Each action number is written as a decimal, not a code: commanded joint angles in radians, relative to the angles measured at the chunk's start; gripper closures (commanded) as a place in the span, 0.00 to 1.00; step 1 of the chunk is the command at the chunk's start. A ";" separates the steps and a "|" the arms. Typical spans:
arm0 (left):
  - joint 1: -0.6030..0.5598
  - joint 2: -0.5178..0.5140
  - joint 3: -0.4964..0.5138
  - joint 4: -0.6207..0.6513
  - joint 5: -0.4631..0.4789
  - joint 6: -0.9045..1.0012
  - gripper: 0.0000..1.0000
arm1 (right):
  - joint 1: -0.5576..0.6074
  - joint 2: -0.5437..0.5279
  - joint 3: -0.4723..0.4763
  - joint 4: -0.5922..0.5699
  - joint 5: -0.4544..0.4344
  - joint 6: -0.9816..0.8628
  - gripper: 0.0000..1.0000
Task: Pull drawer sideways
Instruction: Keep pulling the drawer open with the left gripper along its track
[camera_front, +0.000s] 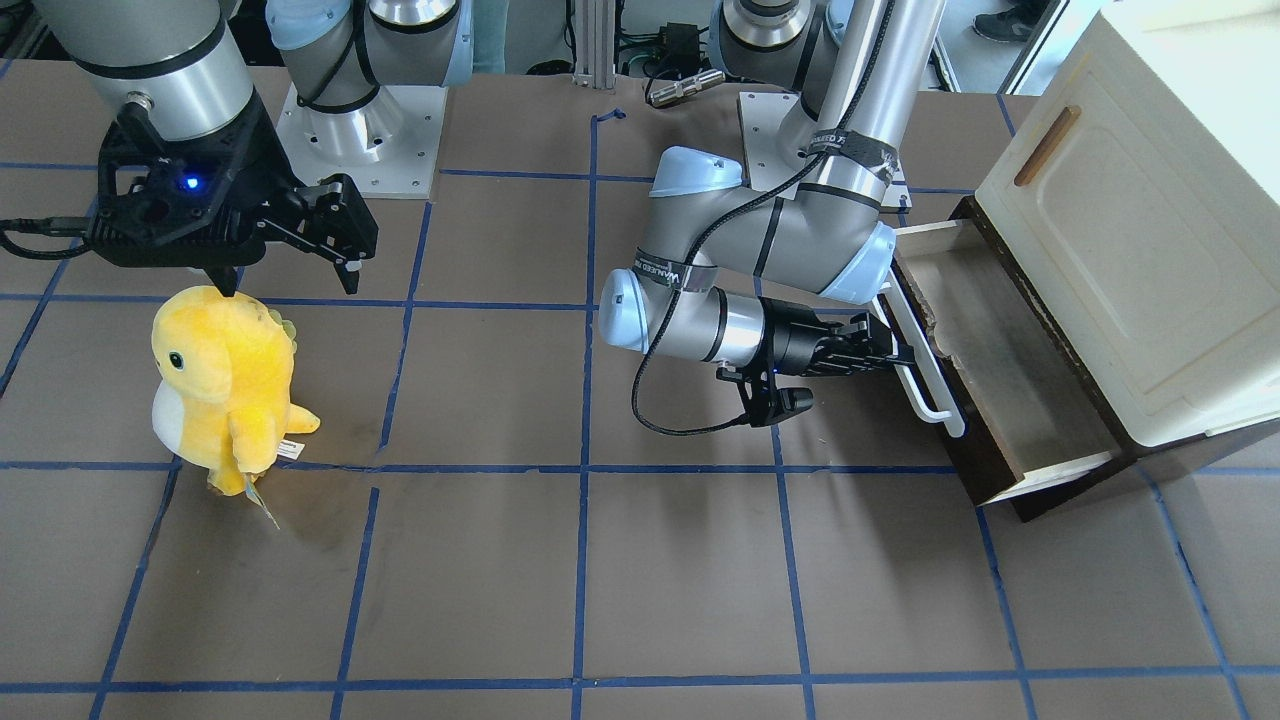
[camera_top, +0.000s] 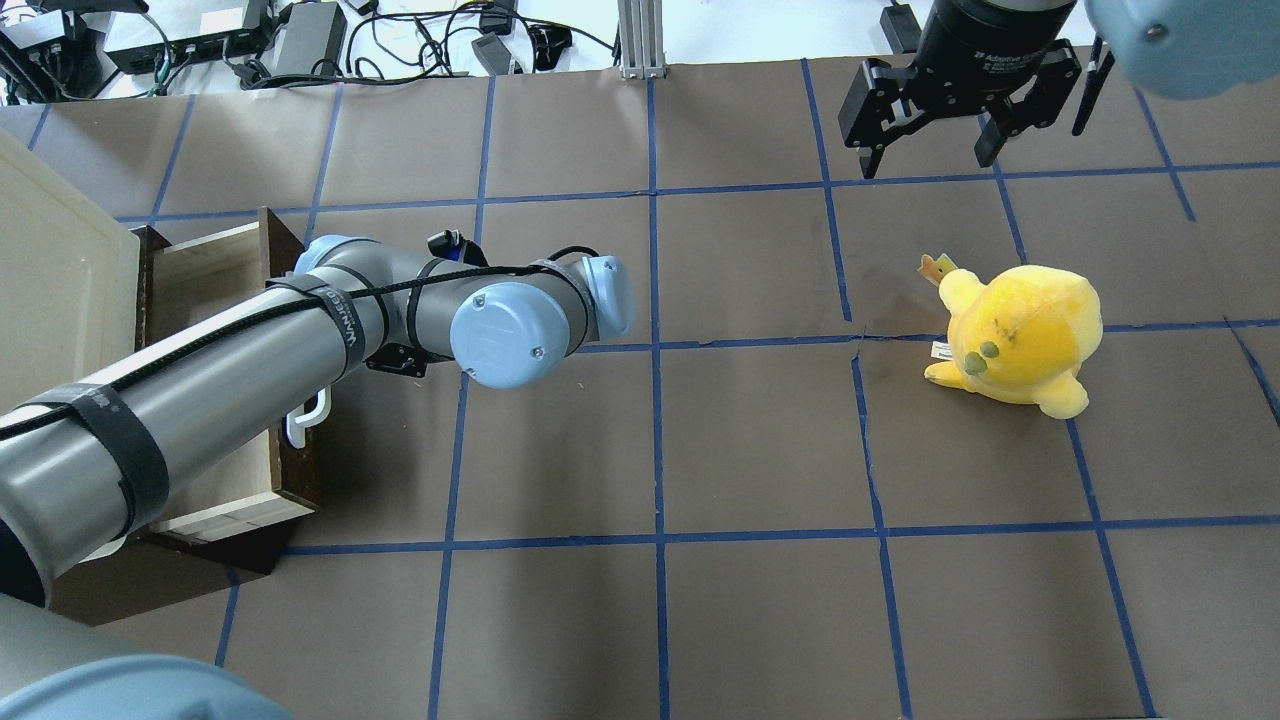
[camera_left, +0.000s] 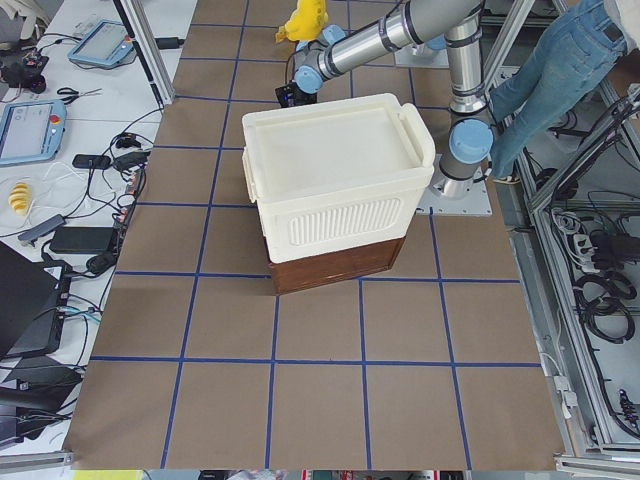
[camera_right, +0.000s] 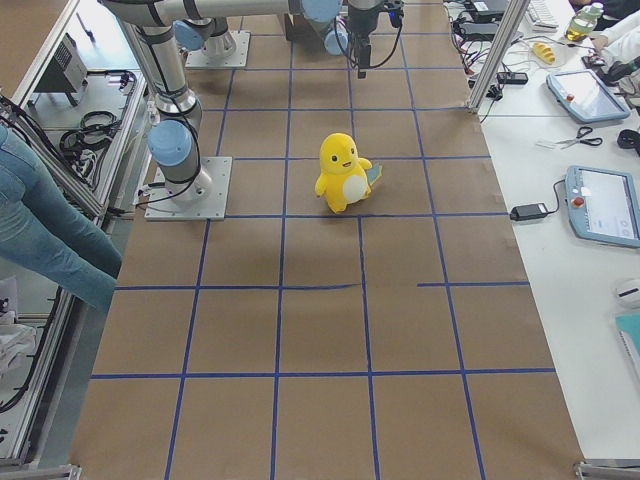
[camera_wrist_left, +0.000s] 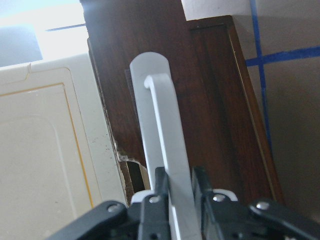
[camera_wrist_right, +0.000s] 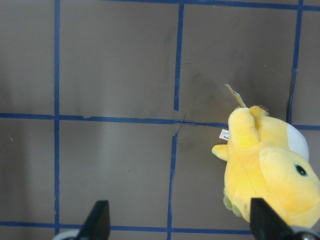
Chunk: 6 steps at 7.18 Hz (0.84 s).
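The dark brown drawer (camera_front: 1010, 380) stands pulled partly out from under a cream-white cabinet (camera_front: 1130, 220), its pale wood interior showing. Its long white bar handle (camera_front: 925, 375) runs along the front. My left gripper (camera_front: 895, 355) reaches in sideways and is shut on that handle. In the left wrist view the fingers (camera_wrist_left: 150, 200) clamp the white bar (camera_wrist_left: 160, 125) against the brown drawer front (camera_wrist_left: 215, 100). In the overhead view my left arm hides the gripper; the drawer (camera_top: 215, 270) and the handle's end (camera_top: 305, 420) show. My right gripper (camera_front: 290, 275) hangs open and empty, far from the drawer.
A yellow plush toy (camera_front: 225, 380) stands just below my right gripper (camera_top: 925, 160), also in the right wrist view (camera_wrist_right: 270, 170). The brown table (camera_front: 600, 560) carries a blue tape grid. The cabinet (camera_left: 335, 170) sits at the table's left end.
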<state>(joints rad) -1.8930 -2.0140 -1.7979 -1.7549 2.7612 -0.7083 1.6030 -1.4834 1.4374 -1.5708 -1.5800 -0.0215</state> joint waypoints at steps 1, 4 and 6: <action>-0.003 0.000 0.000 0.002 0.001 0.004 0.87 | 0.000 0.000 0.000 0.000 0.000 0.000 0.00; -0.002 0.001 0.000 0.005 0.008 0.007 0.00 | 0.000 0.000 0.000 0.000 0.000 0.000 0.00; -0.002 0.006 0.002 0.014 -0.005 0.007 0.00 | 0.000 0.000 0.000 0.000 0.000 -0.002 0.00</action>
<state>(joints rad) -1.8945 -2.0112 -1.7975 -1.7464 2.7614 -0.7013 1.6030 -1.4833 1.4373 -1.5708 -1.5800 -0.0218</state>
